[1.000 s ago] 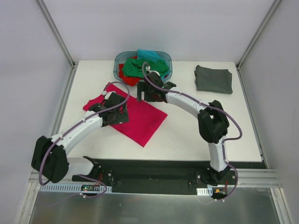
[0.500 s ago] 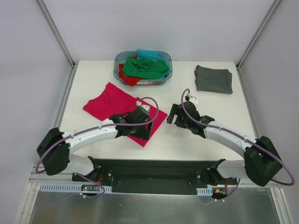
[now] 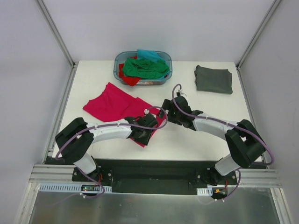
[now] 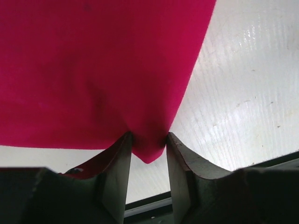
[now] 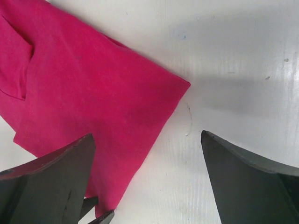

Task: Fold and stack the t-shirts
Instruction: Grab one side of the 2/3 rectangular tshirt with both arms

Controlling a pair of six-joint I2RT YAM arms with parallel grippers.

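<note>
A large crimson-pink t-shirt (image 3: pixel 119 106) lies flat on the white table, left of centre. My left gripper (image 3: pixel 143 136) is at the shirt's near corner. In the left wrist view the gripper (image 4: pixel 148 148) is closing on that corner (image 4: pixel 148 151), and the cloth puckers between both fingers. My right gripper (image 3: pixel 165 113) hovers at the shirt's right corner. It stands open (image 5: pixel 147 136) over bare table beside the cloth's edge (image 5: pixel 140 140). A folded dark grey t-shirt (image 3: pixel 214 79) lies at the back right. Green (image 3: pixel 145 67), red (image 3: pixel 128 78) and teal (image 3: pixel 148 54) shirts fill the basket.
The blue-green plastic basket (image 3: pixel 168 70) stands at the back centre of the table. Metal frame posts (image 3: pixel 57 35) rise at both back corners. The black base rail (image 3: pixel 154 170) runs along the near edge.
My left gripper slid from the shirt's left part to its near corner and is closing on it. My right arm swung from the basket down to the shirt's right corner, still open.
</note>
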